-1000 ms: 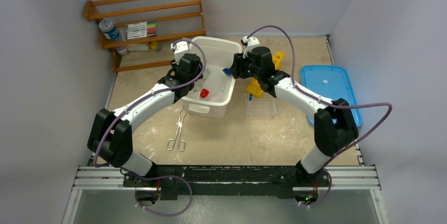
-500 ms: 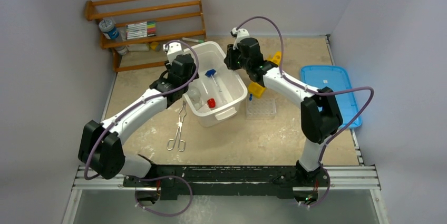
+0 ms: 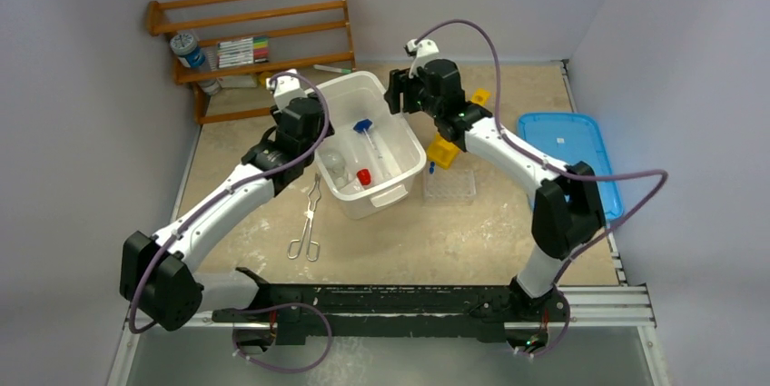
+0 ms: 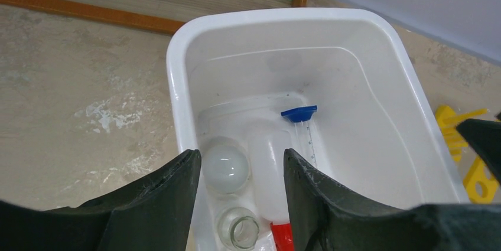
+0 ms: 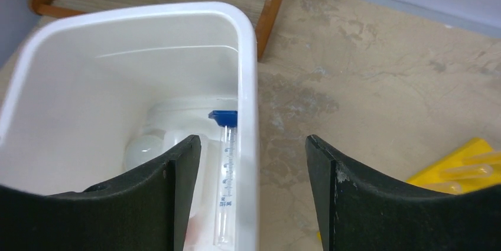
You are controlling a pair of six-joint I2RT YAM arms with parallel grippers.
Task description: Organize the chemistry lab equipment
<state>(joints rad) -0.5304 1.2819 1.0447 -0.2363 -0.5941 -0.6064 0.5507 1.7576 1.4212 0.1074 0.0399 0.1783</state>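
A white bin (image 3: 404, 136) stands mid-table and holds a translucent squeeze bottle (image 4: 269, 174) with a red cap (image 3: 363, 177), a small glass jar (image 4: 239, 230), a round frosted globe (image 4: 224, 168) and a thin blue-ended tube (image 5: 227, 192). My left gripper (image 4: 241, 156) hangs open over the bin's left side, with the globe and bottle below its gap. My right gripper (image 5: 251, 142) is open, its fingers on either side of the bin's right wall (image 5: 248, 162) without touching it. Metal tongs (image 3: 307, 222) lie on the table to the left of the bin, near its front.
A wooden rack (image 3: 254, 41) with coloured markers (image 3: 243, 50) stands at the back left, and a green-tipped marker (image 3: 331, 68) lies by its foot. Right of the bin are a yellow stand (image 3: 445, 148), a clear well tray (image 3: 449, 186) and a blue lid (image 3: 572, 159).
The bin has turned and slid to the right and nearer. My right gripper closed on its right wall, then opened and let go. My left arm has drawn back to the left.
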